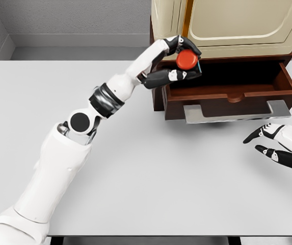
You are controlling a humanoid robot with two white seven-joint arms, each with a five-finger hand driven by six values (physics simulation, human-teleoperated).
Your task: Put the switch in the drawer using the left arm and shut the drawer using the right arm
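My left hand (186, 61) reaches in from the lower left and is shut on the switch (187, 59), a round red button on a small teal base. It holds the switch above the left end of the open drawer (232, 92), a dark brown wooden drawer with a flat grey handle (237, 112) along its front. The drawer's dark inside shows nothing in it. My right hand (268, 143) hovers over the table at the right edge, below the drawer's handle, fingers spread and holding nothing.
The drawer belongs to a brown cabinet (158, 97) with a cream-coloured box (227, 23) on top, standing at the back right of the light grey table (135, 168). A grey wall runs behind the table.
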